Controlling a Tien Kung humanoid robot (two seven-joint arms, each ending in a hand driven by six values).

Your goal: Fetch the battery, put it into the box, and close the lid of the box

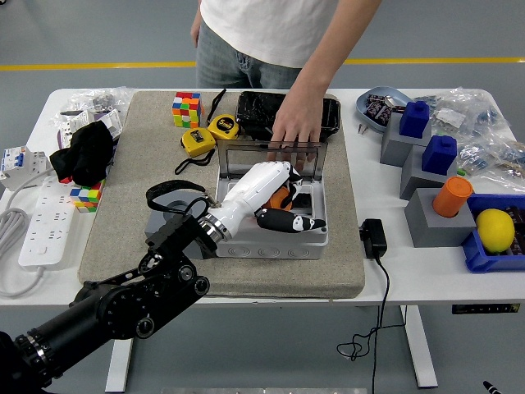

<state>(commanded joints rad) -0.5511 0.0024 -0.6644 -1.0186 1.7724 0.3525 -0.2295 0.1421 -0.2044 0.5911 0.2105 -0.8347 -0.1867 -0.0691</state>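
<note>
The grey box stands open on the beige mat, its clear lid tilted up at the far side. A person's hand rests on the lid's top edge. My left hand, white with black fingertips, reaches into the box from the lower left. The orange battery shows inside the box between the fingers and the thumb. The thumb is spread out to the right, away from the battery, and the hand looks open. The rest of the battery is hidden under the palm. My right hand is out of view.
Two yellow tape measures, a Rubik's cube and a black tray lie behind the box. A black charger sits to its right. Grey blocks and a blue bin with a lemon stand at right. A power strip lies at left.
</note>
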